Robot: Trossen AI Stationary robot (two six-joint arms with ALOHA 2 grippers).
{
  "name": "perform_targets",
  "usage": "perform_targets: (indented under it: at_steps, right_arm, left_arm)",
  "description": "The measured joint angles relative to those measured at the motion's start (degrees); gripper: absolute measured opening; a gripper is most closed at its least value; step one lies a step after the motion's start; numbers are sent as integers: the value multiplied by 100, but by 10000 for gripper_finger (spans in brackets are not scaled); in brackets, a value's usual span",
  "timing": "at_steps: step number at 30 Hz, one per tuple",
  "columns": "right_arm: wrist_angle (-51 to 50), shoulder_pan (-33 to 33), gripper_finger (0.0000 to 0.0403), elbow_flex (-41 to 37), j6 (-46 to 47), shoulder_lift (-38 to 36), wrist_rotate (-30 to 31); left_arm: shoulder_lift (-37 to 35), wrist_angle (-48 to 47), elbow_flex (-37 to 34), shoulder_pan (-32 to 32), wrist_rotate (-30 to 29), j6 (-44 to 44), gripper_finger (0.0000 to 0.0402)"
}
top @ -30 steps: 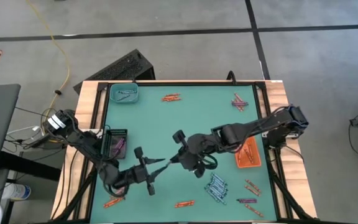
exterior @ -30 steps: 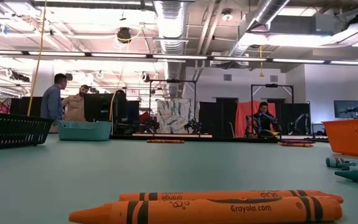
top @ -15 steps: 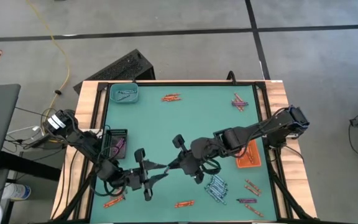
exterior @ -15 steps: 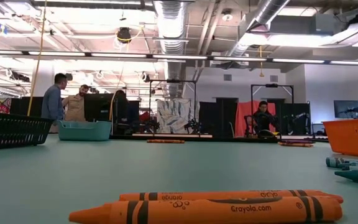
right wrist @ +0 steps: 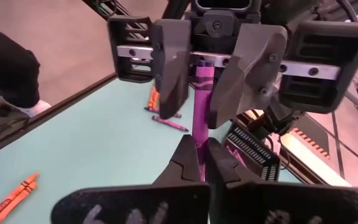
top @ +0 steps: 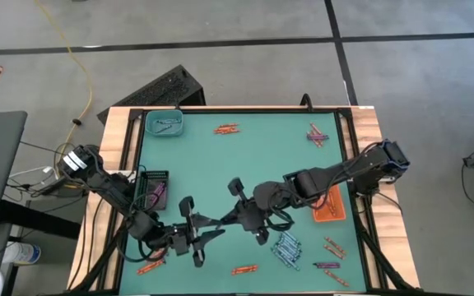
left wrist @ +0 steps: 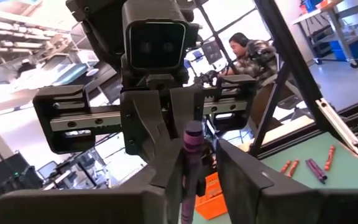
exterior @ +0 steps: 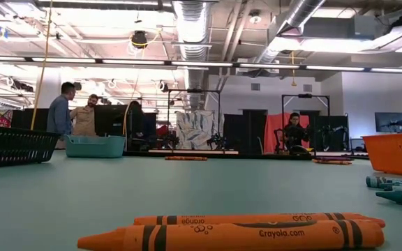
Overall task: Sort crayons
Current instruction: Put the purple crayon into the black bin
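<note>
From above, the left gripper (top: pixel 208 233) and the right gripper (top: pixel 223 220) meet tip to tip over the green table (top: pixel 245 164), near its front middle. Loose crayons (top: pixel 287 247) lie in groups around the table, beside the black tray (top: pixel 153 188), the teal tray (top: pixel 164 123) and the orange tray (top: pixel 329 203). In the low view, two orange crayons (exterior: pixel 243 232) lie close to the camera. In the left wrist view, a purple crayon (left wrist: pixel 191 168) stands between the left fingers (left wrist: pixel 244 177), which are partly open around it. In the right wrist view, the right gripper (right wrist: pixel 201 160) is closed on one end of the purple crayon (right wrist: pixel 202 99); the left fingers flank its other end, contact unclear.
</note>
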Motion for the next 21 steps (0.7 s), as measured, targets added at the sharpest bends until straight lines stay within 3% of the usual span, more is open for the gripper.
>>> perform_targets:
  at_steps: [7,13,21]
  right_arm:
    - [-18,11,0,0,7,0,-2]
    - [-69,4,13,0,185,2,31]
    - [-621,-3,118,1,405,7,1103]
  left_arm:
    - [0,-15,2,-3,8,39,15]
    - [0,-145,2,-2,23,32,8]
    - [-26,-811,2,-22,-645,-115,3]
